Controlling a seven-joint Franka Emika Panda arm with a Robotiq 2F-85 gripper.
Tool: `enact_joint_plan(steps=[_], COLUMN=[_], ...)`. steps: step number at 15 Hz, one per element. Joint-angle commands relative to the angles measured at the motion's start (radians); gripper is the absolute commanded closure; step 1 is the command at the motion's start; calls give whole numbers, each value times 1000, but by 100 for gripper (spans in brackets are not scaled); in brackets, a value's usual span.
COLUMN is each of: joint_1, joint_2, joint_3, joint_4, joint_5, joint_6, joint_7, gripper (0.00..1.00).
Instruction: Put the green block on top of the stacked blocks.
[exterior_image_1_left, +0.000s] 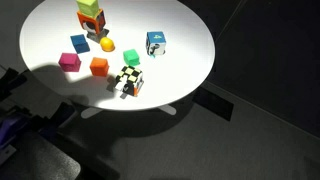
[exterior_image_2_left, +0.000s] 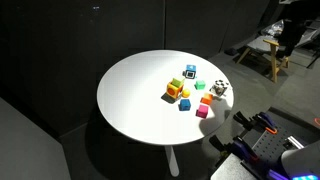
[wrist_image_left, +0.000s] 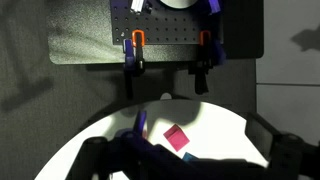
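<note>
The gripper (wrist_image_left: 187, 160) is hovering over the table (wrist_image_left: 225, 120) at the bottom of the wrist view, its fingers standing spread in the lower corners and gripping nothing, with a magenta cube (wrist_image_left: 177, 138) lying just above it in the frame. In an exterior view the green block (exterior_image_2_left: 199, 85) is sitting loose right of centre, between the stack (exterior_image_2_left: 175, 92) and the checkered cube (exterior_image_2_left: 219, 89).

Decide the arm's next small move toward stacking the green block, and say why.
Probably carry the gripper forward over the table toward the green block. The wrist view shows it open and empty, with the magenta cube and a blue cube beneath it near the table's edge. The stacked blocks stand farther off.
</note>
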Motion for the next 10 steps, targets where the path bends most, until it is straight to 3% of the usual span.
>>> enact_joint_plan(steps=[1,6,10], joint_1=[-22,-22,-29], joint_2=[4,4,23], joint_3=[19,19,40], joint_4=[3,4,-8], joint_5=[8,8,4], joint_6=[-2,-2,65], joint_7=[-10,-10,32], gripper=[0,0,0])
